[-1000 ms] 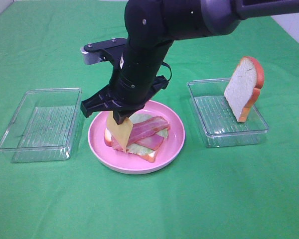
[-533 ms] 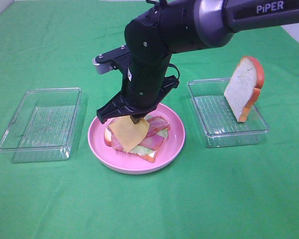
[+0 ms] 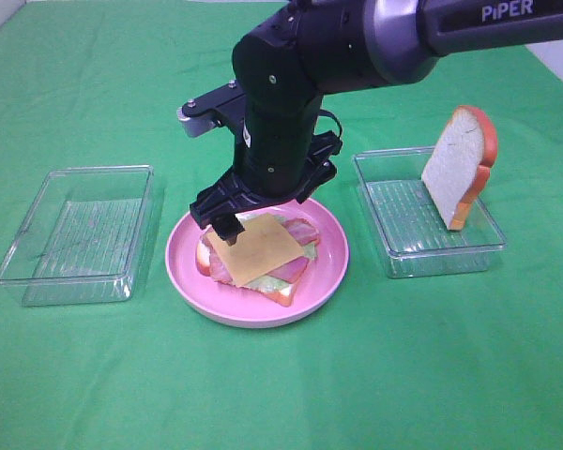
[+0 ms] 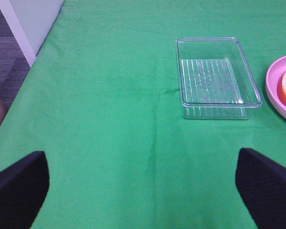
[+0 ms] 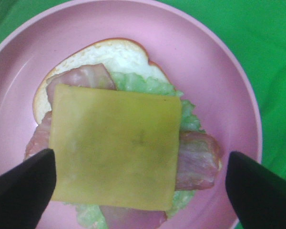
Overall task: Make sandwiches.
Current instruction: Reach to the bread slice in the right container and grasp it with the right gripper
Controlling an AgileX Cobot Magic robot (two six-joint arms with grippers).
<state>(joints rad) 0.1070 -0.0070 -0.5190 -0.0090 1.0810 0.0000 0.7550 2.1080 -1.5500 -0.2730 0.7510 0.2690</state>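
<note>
Over pink plate [image 3: 328, 272], right arm pointing down, fingers [image 3: 227, 226] apart above cheese [image 3: 258, 247]

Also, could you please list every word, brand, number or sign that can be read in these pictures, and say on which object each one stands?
"PiPER": white letters on the dark upper link of the right arm, seen in the exterior high view.
No other text can be read: the cheese square, pink plate, clear trays and green cloth show none.
</note>
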